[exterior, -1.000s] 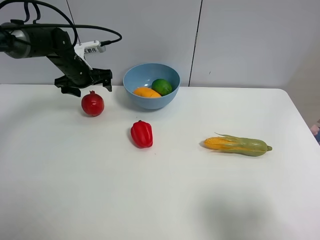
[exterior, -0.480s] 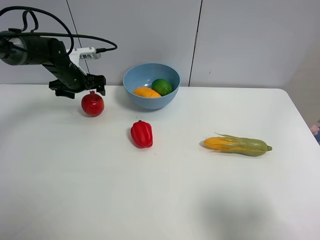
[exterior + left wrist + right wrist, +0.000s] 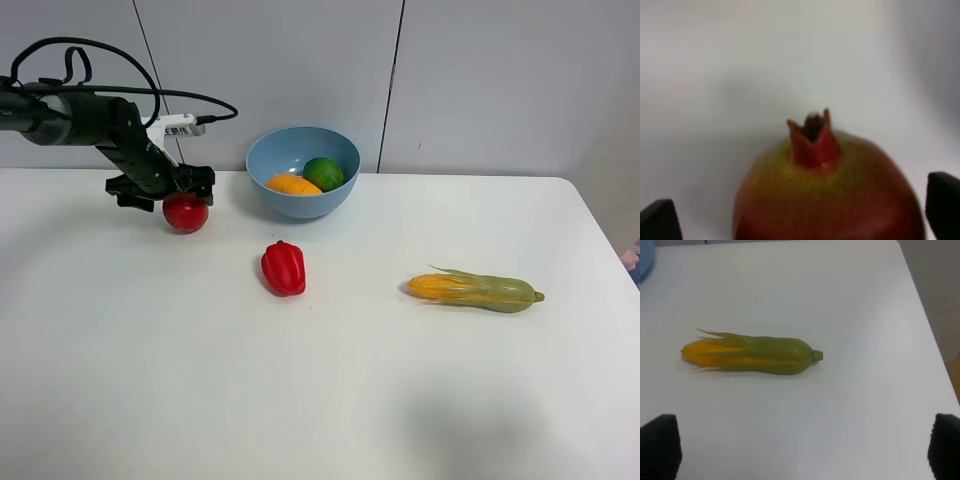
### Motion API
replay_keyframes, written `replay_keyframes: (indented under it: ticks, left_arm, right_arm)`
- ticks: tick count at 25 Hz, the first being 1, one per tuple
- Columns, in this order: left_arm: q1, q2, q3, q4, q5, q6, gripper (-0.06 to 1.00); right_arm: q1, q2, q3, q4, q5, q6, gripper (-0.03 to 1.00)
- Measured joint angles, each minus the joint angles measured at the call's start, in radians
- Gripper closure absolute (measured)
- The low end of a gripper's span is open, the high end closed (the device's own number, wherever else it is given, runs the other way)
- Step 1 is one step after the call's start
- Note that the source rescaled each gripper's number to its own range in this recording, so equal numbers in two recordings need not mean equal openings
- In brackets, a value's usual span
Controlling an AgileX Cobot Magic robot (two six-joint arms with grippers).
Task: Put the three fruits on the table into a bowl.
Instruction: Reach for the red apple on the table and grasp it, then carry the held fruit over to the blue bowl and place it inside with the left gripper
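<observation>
Now left claw point(image 3: 160, 190) astride pomegranate point(image 3: 186, 213)

Bell pepper point(image 3: 283, 268), corn cob point(image 3: 477, 290) well apart; bare table point(image 3: 330, 400) between.

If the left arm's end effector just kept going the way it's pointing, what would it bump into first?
Most likely the pomegranate. The left end effector is open and points down at it, with its fingertips showing on either side of the fruit in the left wrist view. How much gap remains is unclear.
</observation>
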Motion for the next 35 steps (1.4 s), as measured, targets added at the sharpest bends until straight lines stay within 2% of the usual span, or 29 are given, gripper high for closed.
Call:
replay_keyframes:
  ticks: [6,7,8,9,11,17,23,29,35]
  left_arm:
    - [0.0,0.043,0.0,-0.002,-0.008,0.0,-0.03]
    - [0.0,0.048,0.0,-0.002,-0.01,0.0,-0.02]
    - [0.0,0.052,0.0,-0.002,-0.018,0.0,0.05]
    - [0.0,0.054,0.0,-0.003,-0.026,0.0,0.24]
    - [0.0,0.054,0.0,-0.001,-0.029,0.0,0.86]
    - [-0.009,0.0,0.0,-0.002,0.0,0.032,0.83]
    - [-0.04,-0.214,0.0,0.0,0.024,0.166,0.83]
    - [-0.112,-0.364,0.0,0.0,0.024,0.268,0.83]
    - [-0.214,-0.354,0.0,0.0,-0.066,0.303,0.83]
  right_arm:
    - [0.0,0.0,0.0,0.0,0.0,0.0,-0.03]
    - [0.0,0.0,0.0,0.0,0.0,0.0,-0.03]
    - [0.0,0.0,0.0,0.0,0.0,0.0,-0.03]
    - [0.0,0.0,0.0,0.0,0.0,0.0,-0.03]
    - [0.0,0.0,0.0,0.0,0.0,0.0,-0.03]
    - [0.0,0.0,0.0,0.0,0.0,0.0,-0.03]
    - [0.0,0.0,0.0,0.0,0.0,0.0,-0.03]
    - [0.0,0.0,0.0,0.0,0.0,0.0,-0.03]
    - [0.0,0.0,0.0,0.0,0.0,0.0,-0.03]
